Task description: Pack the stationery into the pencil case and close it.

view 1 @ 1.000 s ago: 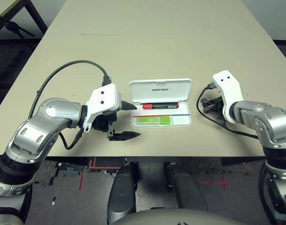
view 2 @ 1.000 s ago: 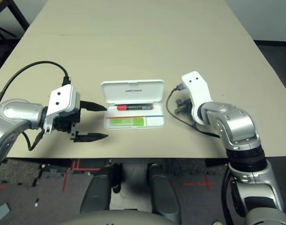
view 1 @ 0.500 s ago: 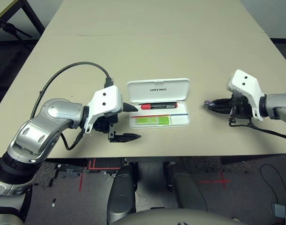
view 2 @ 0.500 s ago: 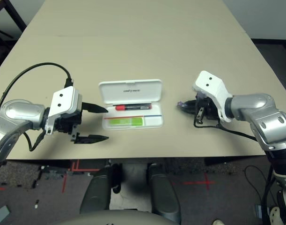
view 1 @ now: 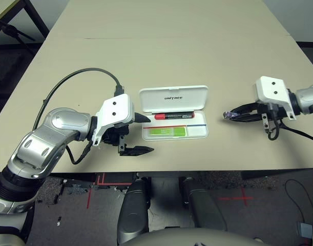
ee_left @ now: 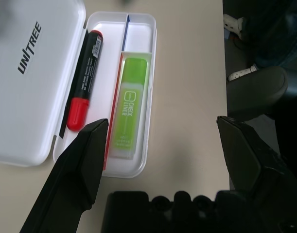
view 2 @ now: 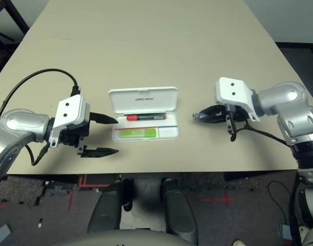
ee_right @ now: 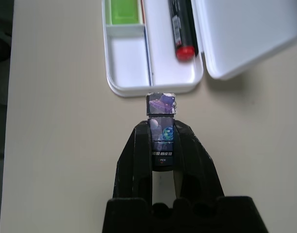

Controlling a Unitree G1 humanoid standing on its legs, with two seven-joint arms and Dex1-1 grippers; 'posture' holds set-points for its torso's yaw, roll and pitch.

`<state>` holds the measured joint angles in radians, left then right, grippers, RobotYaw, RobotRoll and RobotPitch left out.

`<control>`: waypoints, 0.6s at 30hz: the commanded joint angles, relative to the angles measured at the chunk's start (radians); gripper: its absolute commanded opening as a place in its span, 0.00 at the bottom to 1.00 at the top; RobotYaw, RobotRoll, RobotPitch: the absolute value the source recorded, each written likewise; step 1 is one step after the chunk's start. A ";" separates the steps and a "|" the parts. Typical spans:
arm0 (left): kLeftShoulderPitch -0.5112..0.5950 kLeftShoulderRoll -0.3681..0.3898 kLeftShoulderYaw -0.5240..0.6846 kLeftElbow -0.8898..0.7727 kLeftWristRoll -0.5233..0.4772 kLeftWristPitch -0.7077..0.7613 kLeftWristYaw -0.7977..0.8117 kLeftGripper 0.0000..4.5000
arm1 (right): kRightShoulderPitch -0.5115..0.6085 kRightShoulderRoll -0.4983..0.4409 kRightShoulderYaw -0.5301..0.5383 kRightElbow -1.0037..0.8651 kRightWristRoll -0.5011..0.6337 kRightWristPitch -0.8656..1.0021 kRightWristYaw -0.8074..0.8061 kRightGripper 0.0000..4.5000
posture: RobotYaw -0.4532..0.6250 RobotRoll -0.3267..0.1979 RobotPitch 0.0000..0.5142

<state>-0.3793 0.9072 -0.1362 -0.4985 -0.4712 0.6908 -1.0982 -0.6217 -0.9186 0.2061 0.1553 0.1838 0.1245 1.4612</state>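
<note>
The white pencil case (view 1: 198, 131) lies open in the middle of the table, its lid (view 1: 173, 97) folded back with dark lettering. Inside lie the red-capped black marker (view 1: 174, 116) and the light-green stick (view 1: 166, 132); the compartment at the case's right end is bare (ee_right: 129, 58). My right gripper (view 1: 233, 115) hovers a little right of the case, pointing at it, shut on a dark, purple-patterned pen. My left gripper (view 1: 150, 134) stands open at the case's left end, fingers (ee_left: 90, 145) wide apart and holding nothing.
A black cable (view 1: 79, 74) arcs over my left forearm, and another (view 1: 299, 136) trails from my right wrist. The table's front edge (view 1: 197, 170) runs just below the case. Wide bare tabletop (view 1: 171, 46) stretches behind the case.
My right arm has swung outward to the right and turned, so its gripper now points left at the case with the pen at its tips. The left arm has stayed put.
</note>
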 commanded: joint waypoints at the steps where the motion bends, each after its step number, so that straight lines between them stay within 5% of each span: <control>1: 0.020 0.013 0.002 -0.025 -0.003 0.010 0.006 1.00 | -0.022 0.030 0.036 -0.005 -0.020 -0.001 0.025 0.07 | 0.47 0.62 0.41; 18: 0.029 0.016 0.002 -0.038 -0.004 0.022 0.028 1.00 | -0.051 0.165 0.111 -0.027 -0.084 0.029 -0.004 0.07 | 0.49 0.62 0.41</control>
<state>-0.3657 0.9133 -0.1352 -0.5148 -0.4720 0.7082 -1.0721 -0.6677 -0.7567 0.3045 0.1473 0.1111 0.1535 1.4567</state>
